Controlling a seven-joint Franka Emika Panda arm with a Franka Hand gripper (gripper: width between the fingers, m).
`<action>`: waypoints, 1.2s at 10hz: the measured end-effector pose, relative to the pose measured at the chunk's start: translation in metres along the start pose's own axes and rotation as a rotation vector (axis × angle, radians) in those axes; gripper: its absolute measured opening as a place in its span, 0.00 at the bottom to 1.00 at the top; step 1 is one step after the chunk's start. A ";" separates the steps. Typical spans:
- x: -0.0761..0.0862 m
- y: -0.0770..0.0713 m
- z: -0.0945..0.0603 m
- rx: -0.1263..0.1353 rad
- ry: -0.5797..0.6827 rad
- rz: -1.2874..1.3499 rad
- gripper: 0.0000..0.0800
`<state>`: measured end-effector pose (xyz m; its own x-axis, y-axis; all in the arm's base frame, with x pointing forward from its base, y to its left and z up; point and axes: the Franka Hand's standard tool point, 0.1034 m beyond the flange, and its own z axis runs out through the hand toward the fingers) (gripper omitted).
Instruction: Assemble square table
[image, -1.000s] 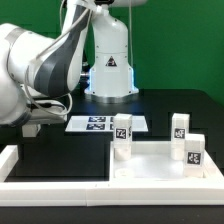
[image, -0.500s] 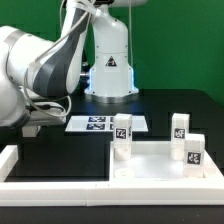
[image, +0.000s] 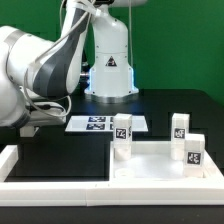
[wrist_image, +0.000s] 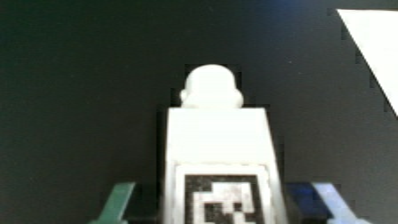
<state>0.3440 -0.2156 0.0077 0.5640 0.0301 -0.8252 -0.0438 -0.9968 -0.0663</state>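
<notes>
The work surface was a black table (image: 160, 105), matte and uniformly dark. A green backdrop (image: 180, 40) closed off the rear of the scene. The marker board (image: 107, 124) lay flat on the table near the centre of the exterior view, thin and white, with printed black-and-white tags visible on its upper face; their exact count could not be read. A long white border rail (image: 55, 184) ran along the near edge of the table and turned up at the exterior view's left (image: 10, 158), forming a low corner. In the wrist view, a pale flat shape (wrist_image: 374, 50) showed at one edge against the dark table; its identity was not determinable.
</notes>
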 end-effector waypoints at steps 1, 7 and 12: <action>0.000 0.000 0.000 0.000 0.000 0.000 0.36; -0.009 -0.006 -0.013 0.008 -0.006 -0.006 0.36; -0.034 -0.006 -0.055 0.021 0.142 -0.005 0.36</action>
<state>0.3703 -0.2142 0.0674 0.6753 0.0224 -0.7372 -0.0571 -0.9949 -0.0826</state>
